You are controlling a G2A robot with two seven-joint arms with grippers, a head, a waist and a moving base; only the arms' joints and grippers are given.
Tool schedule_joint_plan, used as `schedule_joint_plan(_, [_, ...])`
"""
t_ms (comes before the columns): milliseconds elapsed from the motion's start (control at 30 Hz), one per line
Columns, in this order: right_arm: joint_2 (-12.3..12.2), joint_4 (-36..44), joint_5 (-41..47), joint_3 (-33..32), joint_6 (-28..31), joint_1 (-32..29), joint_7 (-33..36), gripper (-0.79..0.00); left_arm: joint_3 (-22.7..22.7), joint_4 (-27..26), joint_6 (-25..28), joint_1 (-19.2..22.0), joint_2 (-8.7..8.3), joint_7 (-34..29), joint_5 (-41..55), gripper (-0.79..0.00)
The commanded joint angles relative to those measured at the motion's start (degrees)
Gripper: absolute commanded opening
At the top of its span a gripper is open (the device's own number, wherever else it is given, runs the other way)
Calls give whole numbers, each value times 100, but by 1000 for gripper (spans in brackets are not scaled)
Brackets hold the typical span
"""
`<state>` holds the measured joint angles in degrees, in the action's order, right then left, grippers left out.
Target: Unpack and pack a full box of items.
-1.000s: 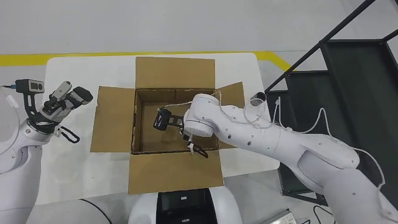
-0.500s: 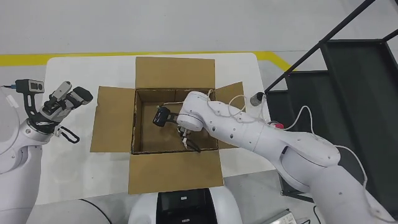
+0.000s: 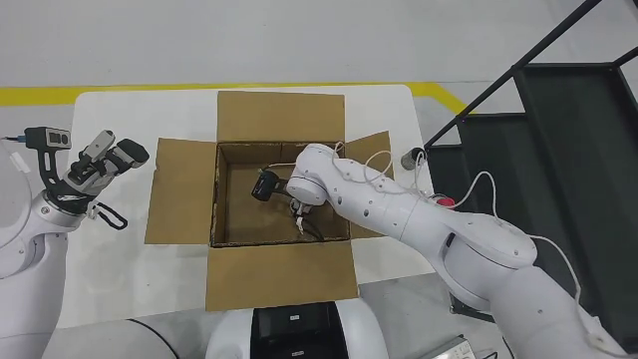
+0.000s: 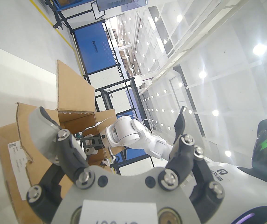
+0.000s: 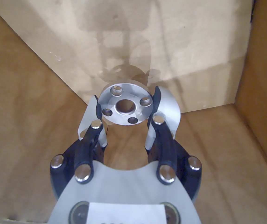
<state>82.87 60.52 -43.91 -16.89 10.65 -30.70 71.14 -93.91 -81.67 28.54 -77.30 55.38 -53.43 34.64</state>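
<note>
The right gripper (image 5: 127, 104) is seen closed to a narrow gap on a round metal disc (image 5: 137, 110) with 4 small holes and 1 central bore. The rim of the disc is pinched between the 2 fingers (image 5: 165, 104), and its flat face is turned toward the wrist. The disc is held inside the cardboard box (image 3: 281, 117), away from the corners, and appears to be lifted off the floor of the box, though contact cannot be ruled out. In the top view the box is entered by the right arm from about 4 o'clock. The left gripper (image 3: 115, 152) is parked above the table (image 3: 120, 259) at 9 o'clock of the box, well apart from it, with its fingers spread wide and nothing held. The step in hand is judged to be the transfer of 1 disc between box and table; whether it is being unpacked or packed cannot be told. If unpacking is meant, a straight lift past the flaps is called for next; if packing, the disc should be lowered and released.
</note>
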Motion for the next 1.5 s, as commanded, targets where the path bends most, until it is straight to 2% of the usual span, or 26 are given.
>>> schedule_joint_plan(0, [12,-26,-13,-29,11,-7,15,0,0,0,0,0,0,1,0,0])
schedule_joint_plan(133, [4,72,-72,-126,12,2,73,0,0,0,0,0,0,1,0,0])
schedule_joint_plan(233, [-92,406,-183,-270,-27,-21,210,0,0,0,0,0,0,1,0,0])
schedule_joint_plan(333, [-294,1021,-260,-558,-50,-138,398,0,0,0,0,0,0,1,0,0])
schedule_joint_plan(433, [-622,1878,-298,-1104,-64,-427,582,0,0,0,0,0,0,1,0,0])
schedule_joint_plan(533, [-1025,2957,-330,-1876,72,-979,794,0,0,0,0,0,0,1,0,0])
schedule_joint_plan(667, [-1546,4413,39,-3320,794,-2148,635,0,0,0,0,0,0,1,0,0])
schedule_joint_plan(867, [-2016,6024,342,-5363,1743,-3927,21,0,0,0,0,0,0,1,0,0])
schedule_joint_plan(1000, [-2159,6656,283,-6353,2060,-4940,-533,0,0,0,0,0,0,1,0,0])
schedule_joint_plan(1100, [-2215,6722,611,-6845,2674,-5476,-1191,0,0,0,0,0,0,1,0,0])
schedule_joint_plan(1467, [-2215,6722,611,-6845,2674,-5476,-1191,0,0,0,0,0,0,1,0,0])
